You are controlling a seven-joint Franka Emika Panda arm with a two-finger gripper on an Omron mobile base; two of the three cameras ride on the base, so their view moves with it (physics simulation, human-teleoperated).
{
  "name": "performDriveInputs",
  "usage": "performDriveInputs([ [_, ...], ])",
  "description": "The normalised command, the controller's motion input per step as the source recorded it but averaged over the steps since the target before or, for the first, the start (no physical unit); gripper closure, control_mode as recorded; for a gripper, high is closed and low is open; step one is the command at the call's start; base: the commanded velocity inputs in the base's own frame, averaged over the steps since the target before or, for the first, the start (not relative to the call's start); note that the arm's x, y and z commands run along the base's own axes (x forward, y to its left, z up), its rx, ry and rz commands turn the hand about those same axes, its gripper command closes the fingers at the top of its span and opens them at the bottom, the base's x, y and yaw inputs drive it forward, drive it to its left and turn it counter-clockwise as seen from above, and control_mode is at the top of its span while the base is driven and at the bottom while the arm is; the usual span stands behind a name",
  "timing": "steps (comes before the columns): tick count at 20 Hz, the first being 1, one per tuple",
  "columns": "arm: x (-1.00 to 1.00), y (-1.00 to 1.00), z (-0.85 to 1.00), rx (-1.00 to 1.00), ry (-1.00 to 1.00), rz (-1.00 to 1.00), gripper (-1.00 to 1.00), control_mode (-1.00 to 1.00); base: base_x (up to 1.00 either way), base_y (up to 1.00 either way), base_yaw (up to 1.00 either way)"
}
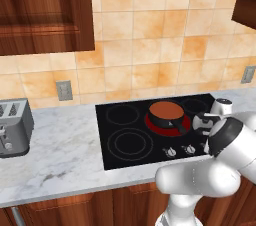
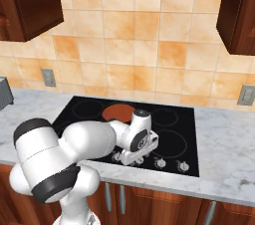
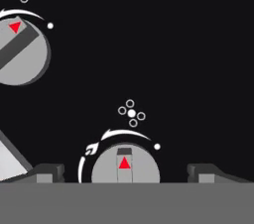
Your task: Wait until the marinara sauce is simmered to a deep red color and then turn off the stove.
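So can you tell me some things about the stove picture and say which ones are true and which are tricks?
1. The marinara sauce sits in a dark pan on a glowing red burner. True.
2. The toaster stands on the stove. False: it stands on the marble counter, left of the stove.
3. The gripper has its jaws spread on either side of a silver knob. True.
4. All four burners glow red. False: just the one under the pan glows.
5. The wall behind the stove is blue. False: it has orange tiles.
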Motion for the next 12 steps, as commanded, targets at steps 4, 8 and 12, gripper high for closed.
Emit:
performDriveInputs([
  [4, 0.00, 0.00, -0.11, 0.00, 0.00, 0.00, -1.00, -1.00, 0.00, 0.00, 0.00],
  [8, 0.00, 0.00, -0.04, 0.00, 0.00, 0.00, -1.00, -1.00, 0.00, 0.00, 0.00],
  [12, 0.00, 0.00, -0.02, 0.00, 0.00, 0.00, -1.00, -1.00, 0.00, 0.00, 0.00],
])
